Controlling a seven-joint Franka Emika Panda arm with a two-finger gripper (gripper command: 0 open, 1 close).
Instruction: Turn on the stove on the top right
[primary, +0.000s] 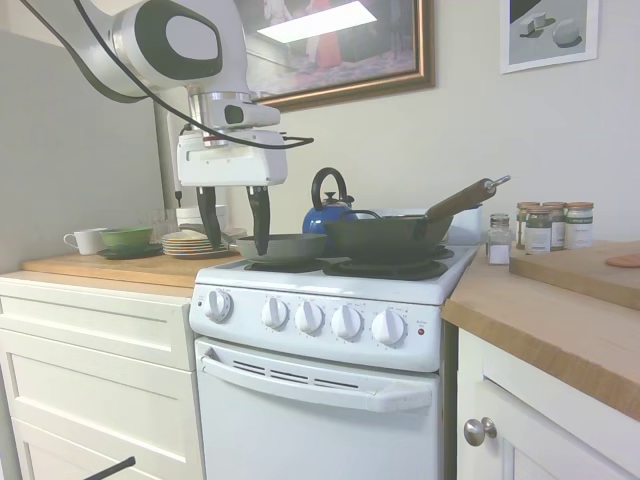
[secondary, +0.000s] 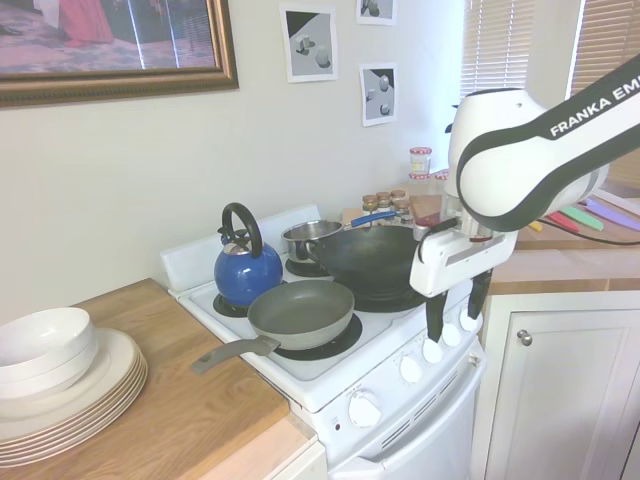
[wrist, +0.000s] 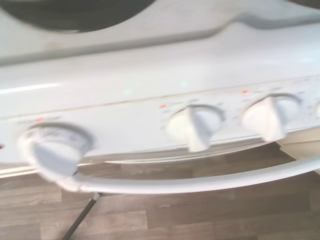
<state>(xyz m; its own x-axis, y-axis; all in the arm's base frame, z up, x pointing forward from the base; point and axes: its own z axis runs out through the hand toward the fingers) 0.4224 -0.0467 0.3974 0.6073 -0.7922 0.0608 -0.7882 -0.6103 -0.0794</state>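
The white stove (primary: 320, 400) stands between cream cabinets, with five round white knobs (primary: 309, 317) along its front and a small red light (primary: 421, 331) at the right end. My gripper (primary: 238, 245) hangs open and empty in front of the stove, fingers pointing down. Seen from the other side, the gripper (secondary: 455, 325) is just above the row of knobs (secondary: 432, 350) and touches none of them. The wrist view shows three blurred knobs (wrist: 195, 127) above the door handle (wrist: 190, 182).
On the burners sit a grey frying pan (secondary: 300, 312) with its handle over the left counter, a blue kettle (secondary: 247, 268), a black wok (secondary: 370, 262) and a small steel pot (secondary: 312, 238). Stacked plates (secondary: 70, 400) lie left; spice jars (primary: 545, 228) stand right.
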